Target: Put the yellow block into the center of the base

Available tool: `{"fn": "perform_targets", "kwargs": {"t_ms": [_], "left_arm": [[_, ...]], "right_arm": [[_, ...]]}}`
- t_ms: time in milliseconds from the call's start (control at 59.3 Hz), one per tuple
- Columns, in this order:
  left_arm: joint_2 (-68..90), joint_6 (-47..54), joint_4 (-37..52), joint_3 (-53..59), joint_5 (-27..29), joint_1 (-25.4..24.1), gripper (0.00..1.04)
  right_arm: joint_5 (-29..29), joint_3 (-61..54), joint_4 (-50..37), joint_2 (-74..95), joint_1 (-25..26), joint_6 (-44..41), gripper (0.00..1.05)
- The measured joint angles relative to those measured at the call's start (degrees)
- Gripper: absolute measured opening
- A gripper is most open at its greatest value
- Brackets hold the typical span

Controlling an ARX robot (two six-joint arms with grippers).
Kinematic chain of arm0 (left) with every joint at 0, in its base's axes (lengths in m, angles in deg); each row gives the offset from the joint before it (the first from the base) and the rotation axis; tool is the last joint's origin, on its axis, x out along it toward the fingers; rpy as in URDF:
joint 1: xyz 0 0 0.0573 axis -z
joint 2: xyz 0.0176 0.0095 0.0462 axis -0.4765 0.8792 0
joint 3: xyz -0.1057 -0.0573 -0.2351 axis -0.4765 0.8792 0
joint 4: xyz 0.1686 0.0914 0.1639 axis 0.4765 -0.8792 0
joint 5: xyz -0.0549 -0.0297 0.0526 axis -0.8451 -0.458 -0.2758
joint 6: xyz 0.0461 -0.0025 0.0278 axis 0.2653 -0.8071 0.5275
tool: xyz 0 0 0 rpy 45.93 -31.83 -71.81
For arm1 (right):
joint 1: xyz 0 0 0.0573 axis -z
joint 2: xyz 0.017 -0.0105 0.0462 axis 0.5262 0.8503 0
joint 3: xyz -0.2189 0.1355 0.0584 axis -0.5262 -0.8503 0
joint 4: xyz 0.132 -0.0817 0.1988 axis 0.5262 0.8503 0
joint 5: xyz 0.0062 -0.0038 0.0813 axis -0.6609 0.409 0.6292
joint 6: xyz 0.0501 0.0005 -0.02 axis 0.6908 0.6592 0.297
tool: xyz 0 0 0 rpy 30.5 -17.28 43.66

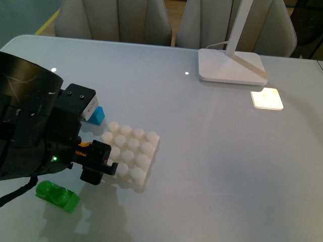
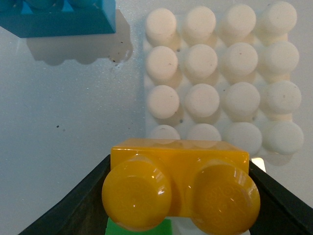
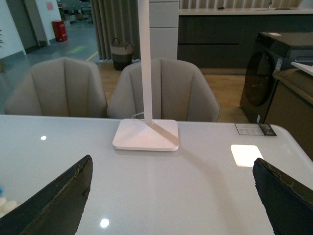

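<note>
The yellow block [image 2: 180, 188] is clamped in the left gripper [image 1: 97, 165] at the near-left edge of the base [image 1: 133, 147], apparently off-centre. Pressed here, edge studs would be caught. The right gripper [image 3: 171, 200] is spread, empty.

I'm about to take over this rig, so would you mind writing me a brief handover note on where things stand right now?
Left end effector: shut on the yellow block, held at the edge of the base, not over its centre.
Right end effector: open, empty, facing the lamp, away from the work.
Done: block is in the grasp.
Left: bring it over the centre studs, press it in, release.
The green brick and blue brick lie beside the base.
</note>
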Motion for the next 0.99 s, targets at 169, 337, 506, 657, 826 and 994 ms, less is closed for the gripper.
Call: {"fn": "perform_targets", "kwargs": {"t_ms": [169,337,506,657,826,994], "left_arm": [[0.4,-3.5,-0.3,-2.2,0.6,3.0,0.64],[1.7,-6.7,-0.5,-4.7,1.3,5.0,0.64],[3.4,-8.1,-0.4,-5.5,2.0,5.9,0.64],[5.0,-8.8,0.3,-5.9,2.8,6.3,0.64],[6.5,-9.7,0.5,-7.2,3.0,7.0,0.64],[7.6,-10.4,0.6,-8.3,3.1,7.6,0.64]], "right_arm": [[0.0,0.0,0.0,0.0,0.0,0.0,0.96],[0.0,0.0,0.0,0.0,0.0,0.0,0.96],[0.0,0.0,0.0,0.0,0.0,0.0,0.96],[0.0,0.0,0.0,0.0,0.0,0.0,0.96],[0.0,0.0,0.0,0.0,0.0,0.0,0.96],[0.0,0.0,0.0,0.0,0.0,0.0,0.96]]}}
